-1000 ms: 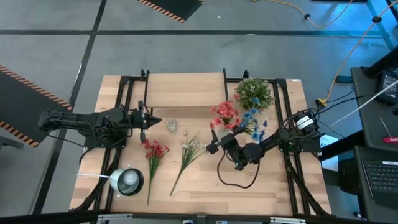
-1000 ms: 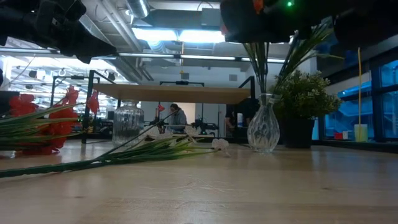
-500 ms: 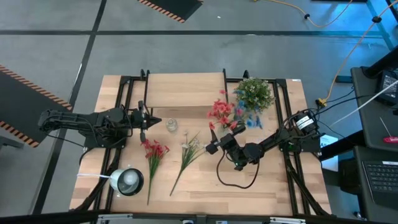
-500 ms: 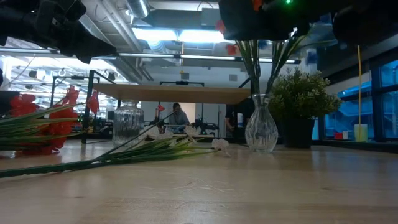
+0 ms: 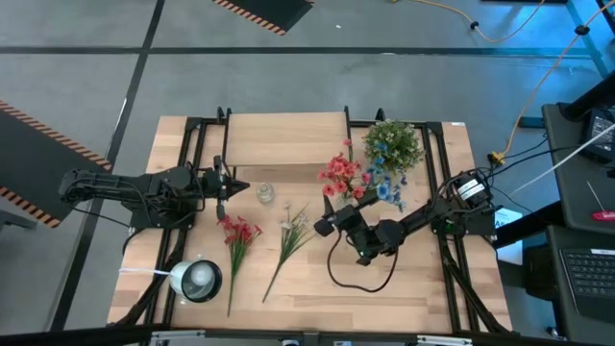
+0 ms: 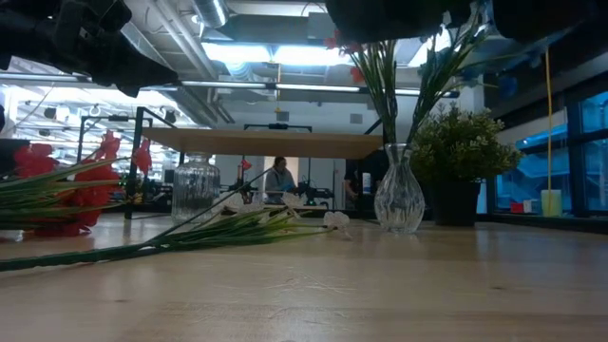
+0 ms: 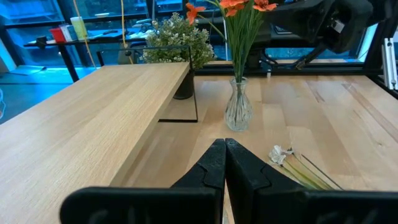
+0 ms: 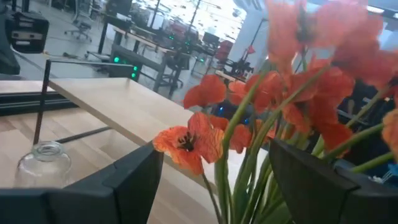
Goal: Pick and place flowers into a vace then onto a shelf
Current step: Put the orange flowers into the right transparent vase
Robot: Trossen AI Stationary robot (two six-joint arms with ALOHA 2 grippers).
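Observation:
A clear glass vase (image 6: 399, 199) stands on the table and holds one red sprig (image 5: 340, 173) and the blue sprig (image 5: 386, 185). My right gripper (image 8: 217, 163) is open beside the vase. Its fingers stand wide on either side of the red blooms and stems (image 8: 233, 168), and I see no touch. The other red sprig (image 5: 237, 234) and the cream sprig (image 5: 293, 231) lie flat on the table. The shelf (image 5: 288, 146) stands at the far edge. My left gripper (image 7: 224, 163) is shut and waits by the table's left side (image 5: 233, 185).
A bushy potted plant (image 5: 392, 142) stands right of the shelf, behind the vase. A small glass jar (image 5: 264, 192) sits near my left gripper. A round silver object (image 5: 197, 279) lies at the near left corner. Bare wood shows along the near edge (image 5: 384, 298).
My right gripper has risen and drawn a little toward the table's left. The stems in the vase have swayed, and the blue sprig now stands more upright. The vase has shifted slightly on the table.

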